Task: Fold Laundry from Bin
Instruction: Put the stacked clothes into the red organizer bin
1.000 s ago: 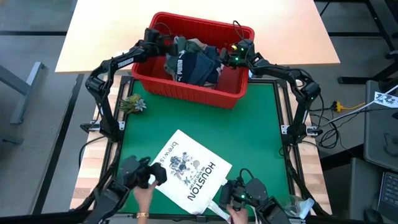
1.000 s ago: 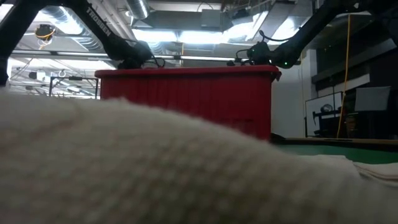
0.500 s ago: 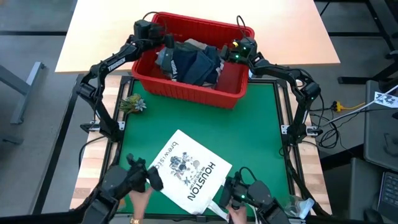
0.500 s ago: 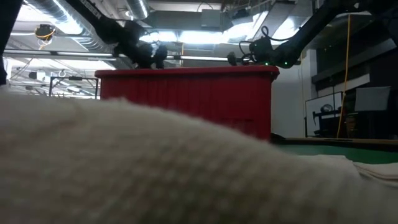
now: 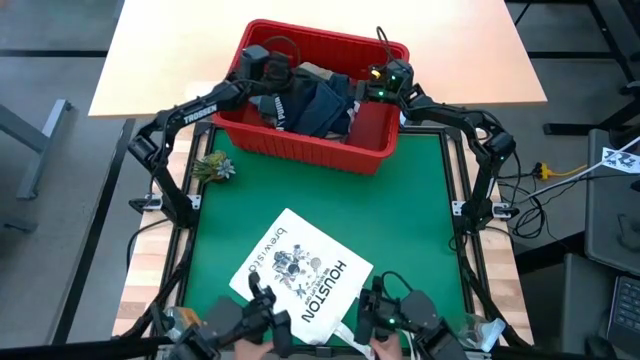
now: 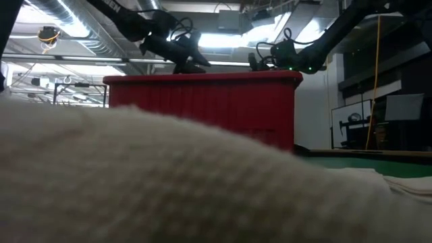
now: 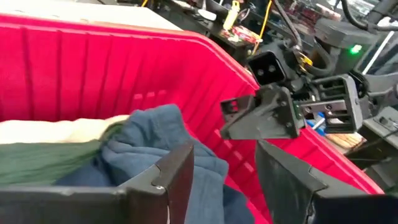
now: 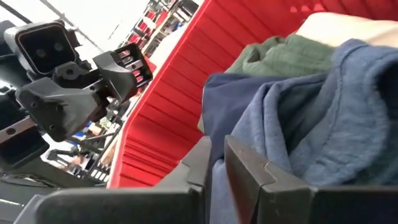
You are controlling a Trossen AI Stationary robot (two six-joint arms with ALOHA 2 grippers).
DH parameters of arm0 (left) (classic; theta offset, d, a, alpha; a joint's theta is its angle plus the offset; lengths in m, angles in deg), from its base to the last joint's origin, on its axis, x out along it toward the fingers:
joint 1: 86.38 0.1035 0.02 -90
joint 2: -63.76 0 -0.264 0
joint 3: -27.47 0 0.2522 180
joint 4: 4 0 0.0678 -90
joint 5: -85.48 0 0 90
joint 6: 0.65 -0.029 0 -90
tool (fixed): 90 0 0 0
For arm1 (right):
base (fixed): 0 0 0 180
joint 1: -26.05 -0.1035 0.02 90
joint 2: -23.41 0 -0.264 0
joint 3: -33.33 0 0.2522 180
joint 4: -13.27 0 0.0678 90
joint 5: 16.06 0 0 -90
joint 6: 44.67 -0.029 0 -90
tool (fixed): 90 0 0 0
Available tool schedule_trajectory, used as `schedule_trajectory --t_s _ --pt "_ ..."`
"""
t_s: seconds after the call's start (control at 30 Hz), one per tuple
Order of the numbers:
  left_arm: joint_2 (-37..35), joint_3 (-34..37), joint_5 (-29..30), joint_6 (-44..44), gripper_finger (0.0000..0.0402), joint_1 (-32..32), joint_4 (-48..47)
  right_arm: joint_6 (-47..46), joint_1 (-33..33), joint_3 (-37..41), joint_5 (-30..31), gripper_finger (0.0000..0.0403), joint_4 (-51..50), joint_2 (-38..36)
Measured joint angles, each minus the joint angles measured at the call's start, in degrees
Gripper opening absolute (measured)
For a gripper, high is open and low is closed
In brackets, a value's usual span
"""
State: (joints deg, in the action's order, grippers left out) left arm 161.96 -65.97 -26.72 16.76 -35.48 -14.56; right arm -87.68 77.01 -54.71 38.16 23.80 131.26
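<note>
The red bin point(image 5: 300, 145) stands at the far edge of the green mat point(image 5: 420, 200) and holds the laundry point(image 5: 320, 105): dark navy cloth with white lettering, blue cloth point(image 7: 155, 143), green cloth point(image 8: 280, 53) and beige cloth. My left gripper point(image 7: 224, 177) hovers open over the bin's left half, above the blue cloth, and touches nothing. My right gripper point(image 8: 217, 171) reaches level over the bin's right wall, nearly shut and empty. The two grippers face each other across the pile. My right gripper holds no cloth between its two fingers, coming nearly level from the bin's right side. The blue cloth lies slack on the pile in the bin.
A white tote bag printed "HOUSTON" point(image 5: 305, 275) lies on the mat's near half and blocks most of the low view. A small green plant-like thing point(image 5: 213, 167) sits at the mat's left edge. Two hand-held control arms point(image 5: 400, 315) and a person's hands show at the near edge.
My left gripper has risen from the bin's far left corner and swung right, over the pile toward my right gripper, tipping up toward level. My right gripper has stayed in place and rolled about its own axis.
</note>
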Motion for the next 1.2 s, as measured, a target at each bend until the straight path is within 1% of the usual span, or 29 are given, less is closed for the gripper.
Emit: schedule_trajectory --t_s 0.07,0.17,0.3,0.4,0.53,0.63,0.8,0.87,0.93,0.97,1.07,1.13,1.2 --pt "0.0 0.0 0.02 -0.02 0.0164 -0.88 -0.15 0.0 0.02 -0.33 -0.39 0.0044 -0.28 -0.01" --pt "0.0 0.0 0.08 -0.02 0.0164 -1.88 -0.15 1.79 0.06 -3.1 -1.67 0.0044 -1.33 -0.17" --pt "0.04 0.0 -0.02 0.01 0.0164 -2.35 -0.15 7.58 -0.45 -9.86 -7.68 0.0044 -4.29 -0.57" --pt "-0.14 0.0 -0.06 0.02 0.0164 -1.33 -0.38 11.47 -1.26 -14.47 -10.74 0.0044 -6.98 -0.53" --pt "-1.93 0.0 -1.02 -0.02 0.0164 0.33 -1.34 12.0 -2.36 -19.24 -11.32 0.0049 -7.04 -0.5" --pt "-3.47 0.0 -3.79 -0.02 0.0164 1.68 -1.26 12.29 -2.76 -21.51 -10.92 0.0073 -7.45 -0.5" --pt "-5.65 0.0 -5.91 -0.02 0.0164 3.06 -3.42 14.07 -2.97 -23.78 -9.75 0.0151 -9.12 -0.48" --pt "-6.18 0.0 -6.04 -0.13 0.0164 3.11 -4.7 16.06 -2.97 -24.15 -8.86 0.0184 -11.75 -0.48" --pt "-6.2 0.0 -6.32 -0.13 0.0164 3.11 -5.49 19.48 -2.97 -24.44 -7.9 0.0212 -16.81 -0.48" --pt "-6.14 0.0 -6.82 -0.15 0.0164 3.11 -5.89 21.43 -2.95 -24.53 -6.44 0.0223 -19.62 -0.44" --pt "-6.12 0.0 -7.06 -1.43 0.0164 3.08 -7.37 28.94 -2.97 -24.63 1.92 0.0247 -28.81 -0.42" --pt "-6.11 0.0 -6.89 -3.58 0.0164 2.78 -9.15 33.94 -2.93 -24.63 7.41 0.0255 -34.57 -0.33" --pt "-6.1 0.0 -6.47 -5.29 0.0164 2.58 -10.82 37.37 -2.93 -24.63 11.3 0.0257 -39.48 -0.19"
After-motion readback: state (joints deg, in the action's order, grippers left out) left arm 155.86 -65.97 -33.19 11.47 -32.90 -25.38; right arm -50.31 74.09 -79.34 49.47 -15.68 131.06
